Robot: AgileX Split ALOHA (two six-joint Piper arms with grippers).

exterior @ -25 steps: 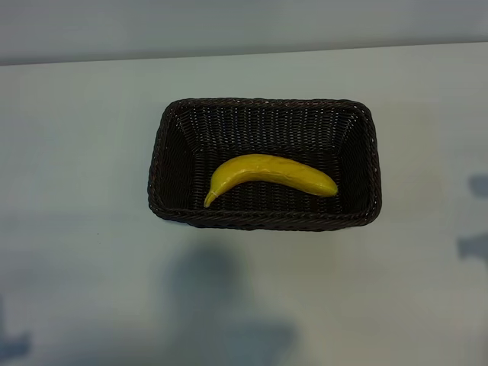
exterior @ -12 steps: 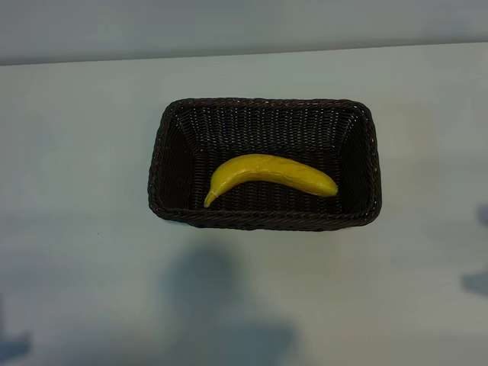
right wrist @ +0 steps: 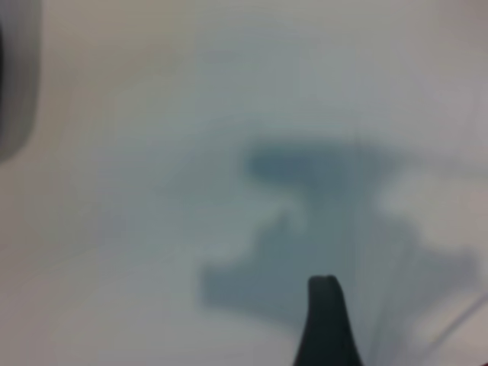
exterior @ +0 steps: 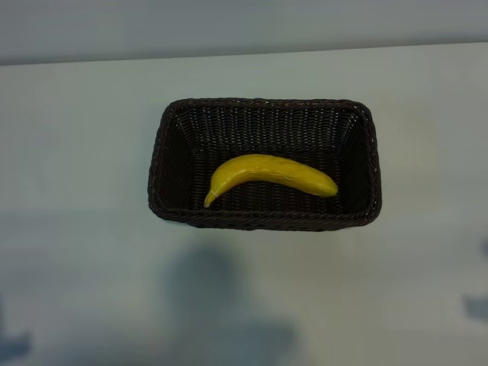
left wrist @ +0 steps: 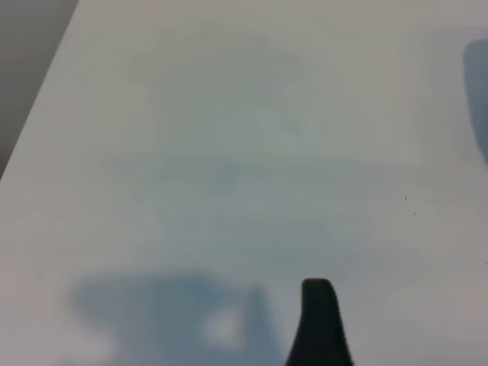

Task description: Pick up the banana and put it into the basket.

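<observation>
Right gripper's one visible fingertip (right wrist: 326, 320) over bare table (right wrist: 114, 229), jaws apart and empty, banana (exterior: 268, 177) inside basket (exterior: 263, 221), well away.

I count one banana (exterior: 271, 175), lying inside the one basket (exterior: 263, 219). That basket sits alone on my one tabletop (exterior: 76, 152), with nothing beside it.

Basket (exterior: 263, 122): dark-brown woven wicker, rough, ribbed weave, braided rim. Banana (exterior: 271, 175): smooth yellow skin, slight sheen. Bench (exterior: 76, 152): plain, smooth, matt pale surface
</observation>
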